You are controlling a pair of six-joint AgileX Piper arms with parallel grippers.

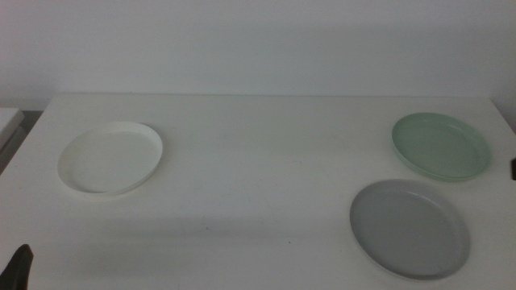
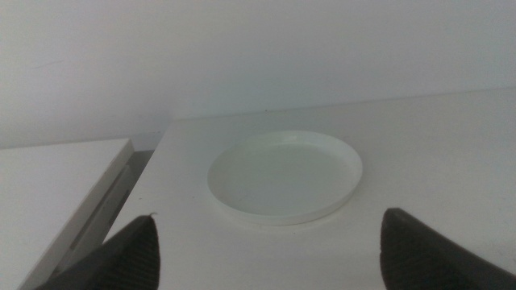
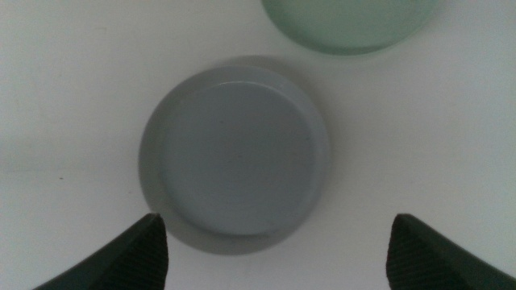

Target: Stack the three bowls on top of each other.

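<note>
Three bowls lie apart on the white table (image 1: 258,161). The white bowl (image 1: 110,158) is at the left, the mint green bowl (image 1: 441,145) at the back right, and the grey bowl (image 1: 409,227) in front of the green one. My left gripper (image 2: 270,254) is open and empty, held short of the white bowl (image 2: 285,176); only its tip (image 1: 20,270) shows in the middle view's bottom left corner. My right gripper (image 3: 278,254) hangs open above the grey bowl (image 3: 234,157), with the green bowl (image 3: 351,24) just beyond it.
A second white surface (image 2: 56,185) stands beside the table's left edge, with a narrow dark gap (image 2: 133,165) between them. A plain pale wall (image 1: 258,40) runs behind the table.
</note>
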